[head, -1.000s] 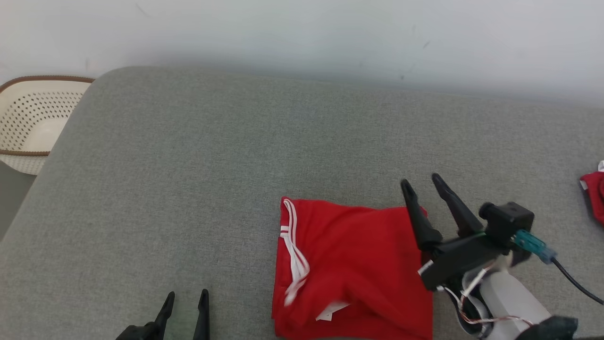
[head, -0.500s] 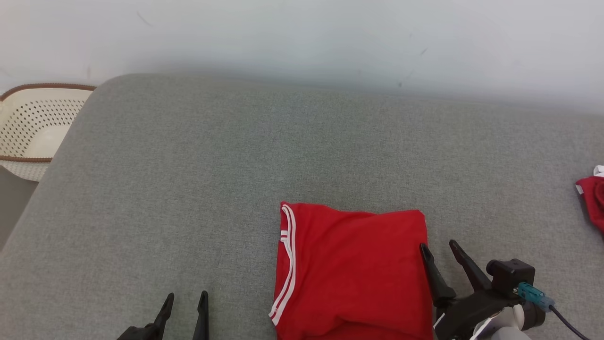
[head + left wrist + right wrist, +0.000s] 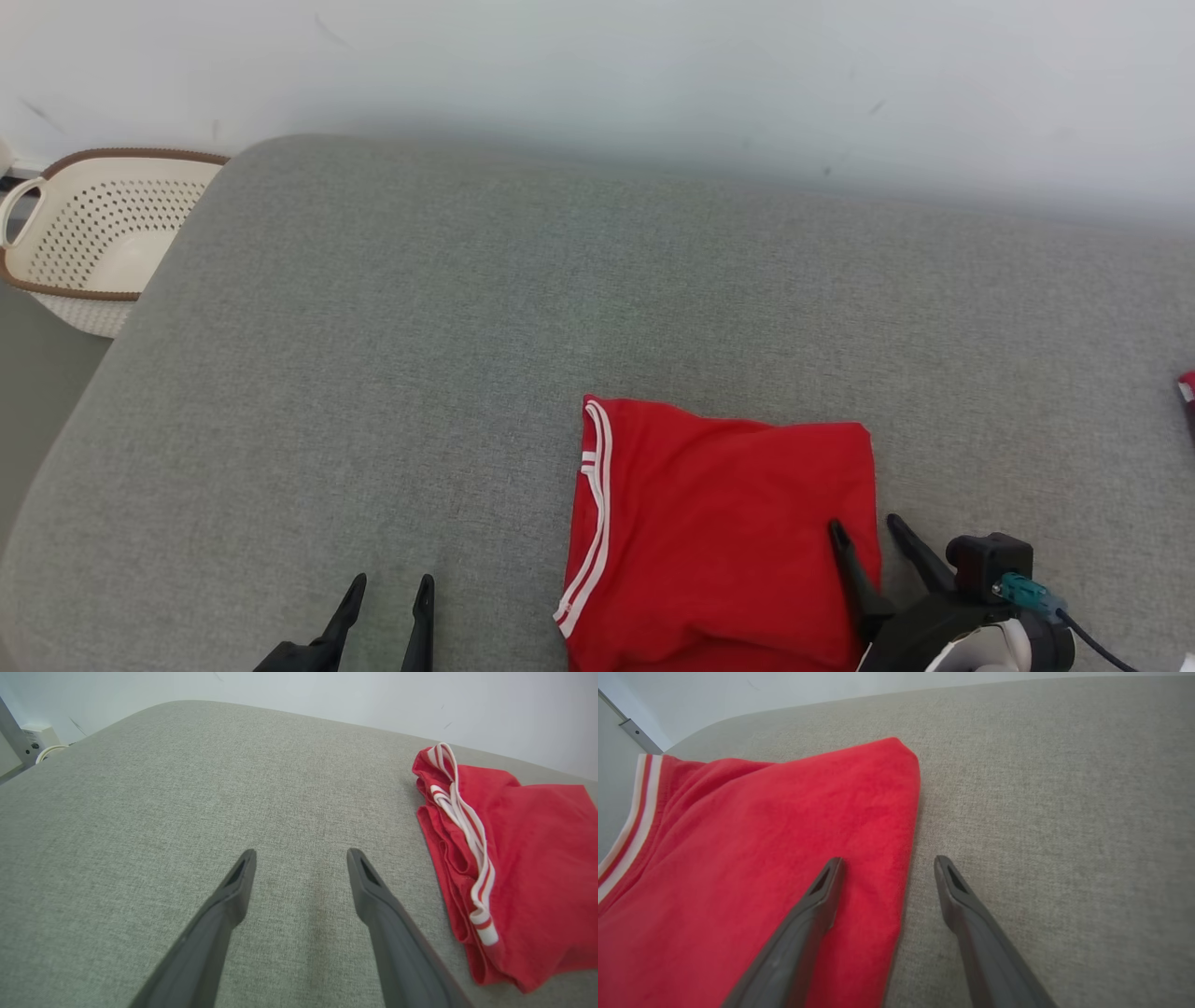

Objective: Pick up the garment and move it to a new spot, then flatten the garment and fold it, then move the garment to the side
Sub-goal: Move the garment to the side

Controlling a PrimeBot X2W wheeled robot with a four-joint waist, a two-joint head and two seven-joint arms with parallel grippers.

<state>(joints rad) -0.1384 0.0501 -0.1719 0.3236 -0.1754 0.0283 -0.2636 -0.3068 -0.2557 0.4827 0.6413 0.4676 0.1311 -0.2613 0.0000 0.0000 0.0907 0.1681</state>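
A folded red garment (image 3: 719, 532) with white-striped trim lies flat on the grey cushion (image 3: 467, 355), near its front edge. The garment (image 3: 523, 858) also shows at the right of the left wrist view. My right gripper (image 3: 865, 525) is open over the garment's right edge, one finger above the cloth and one above bare cushion; the right wrist view shows the same straddle (image 3: 887, 861) of the red garment (image 3: 761, 858). To the left of the garment, my left gripper (image 3: 390, 588) stands open above bare cushion (image 3: 299, 851), holding nothing.
A cream perforated basket (image 3: 93, 243) with a brown rim stands off the cushion's left end. Another red piece of cloth (image 3: 1187, 387) peeks in at the far right edge. A pale wall rises behind the cushion.
My right gripper drew back toward the lower right, from the garment's far right corner to its right edge, and the garment settled flat. The head camera shifted a little.
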